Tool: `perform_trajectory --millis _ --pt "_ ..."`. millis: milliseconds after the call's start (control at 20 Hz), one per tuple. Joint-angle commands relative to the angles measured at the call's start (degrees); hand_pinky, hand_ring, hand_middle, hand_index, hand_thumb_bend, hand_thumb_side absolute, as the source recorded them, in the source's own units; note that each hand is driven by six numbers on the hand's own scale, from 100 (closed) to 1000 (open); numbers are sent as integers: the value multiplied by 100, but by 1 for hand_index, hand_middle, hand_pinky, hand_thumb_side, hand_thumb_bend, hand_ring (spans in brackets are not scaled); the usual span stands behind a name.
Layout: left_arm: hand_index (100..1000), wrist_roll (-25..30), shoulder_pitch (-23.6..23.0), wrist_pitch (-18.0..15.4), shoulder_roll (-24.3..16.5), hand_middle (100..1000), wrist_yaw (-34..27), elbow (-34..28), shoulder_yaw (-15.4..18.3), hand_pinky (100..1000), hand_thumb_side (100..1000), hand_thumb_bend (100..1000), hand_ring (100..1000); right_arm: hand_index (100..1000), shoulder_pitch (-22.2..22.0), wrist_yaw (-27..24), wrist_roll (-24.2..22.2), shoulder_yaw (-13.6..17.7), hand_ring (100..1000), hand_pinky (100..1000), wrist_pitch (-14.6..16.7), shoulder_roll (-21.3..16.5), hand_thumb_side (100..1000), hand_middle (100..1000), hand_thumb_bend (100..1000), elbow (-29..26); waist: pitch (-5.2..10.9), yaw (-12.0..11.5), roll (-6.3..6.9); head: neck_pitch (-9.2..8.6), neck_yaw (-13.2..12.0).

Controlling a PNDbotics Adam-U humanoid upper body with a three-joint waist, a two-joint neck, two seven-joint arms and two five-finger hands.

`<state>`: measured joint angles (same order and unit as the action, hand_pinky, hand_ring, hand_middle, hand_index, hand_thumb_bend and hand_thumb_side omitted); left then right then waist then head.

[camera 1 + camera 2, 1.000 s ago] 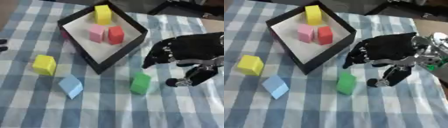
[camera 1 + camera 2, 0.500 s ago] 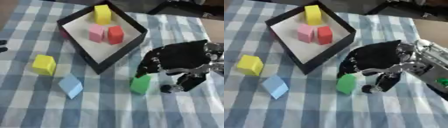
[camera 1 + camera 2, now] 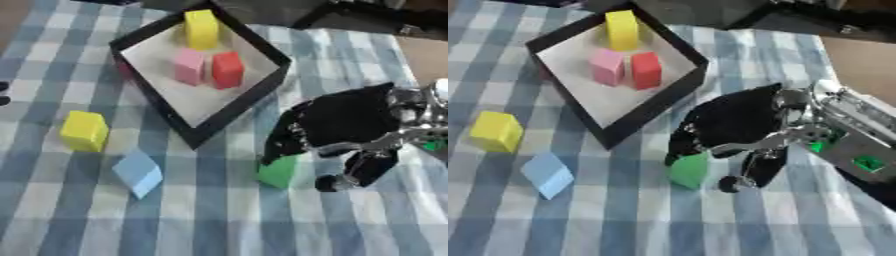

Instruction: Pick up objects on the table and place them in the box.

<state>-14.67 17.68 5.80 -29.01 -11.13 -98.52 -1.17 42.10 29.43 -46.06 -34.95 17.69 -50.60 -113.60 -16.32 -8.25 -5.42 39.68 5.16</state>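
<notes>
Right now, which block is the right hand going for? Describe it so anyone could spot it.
Start at the black box, go toward its near corner, then right to the right hand. Under its fingers sits the green block, the only green one.

Tabletop test setup, checked cloth [image 3: 210,210], sorting box [image 3: 262,92]

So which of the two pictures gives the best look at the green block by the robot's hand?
The right eye view: the green block shows more of its top and side below the right hand. In the left eye view the hand's fingers overlap its upper part, leaving a smaller patch visible.
</notes>
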Motion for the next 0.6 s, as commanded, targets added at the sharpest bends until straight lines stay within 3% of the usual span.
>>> perform_trajectory --millis 50,300,600 --pt "841 -4 22 1 -109 831 16 -69 21 749 757 354 755 900 127 -10 71 169 858 891 -15 -46 100 822 370 -100 11 5 87 17 10" --pt "841 -7 3 4 -109 831 16 -71 23 749 758 353 756 904 238 98 321 353 865 896 58 -21 100 836 398 -100 12 21 92 21 19" --pt "841 -11 13 2 -102 832 14 -79 26 750 758 353 754 915 216 316 205 246 875 902 -78 57 100 852 414 -100 -5 -10 93 6 59"
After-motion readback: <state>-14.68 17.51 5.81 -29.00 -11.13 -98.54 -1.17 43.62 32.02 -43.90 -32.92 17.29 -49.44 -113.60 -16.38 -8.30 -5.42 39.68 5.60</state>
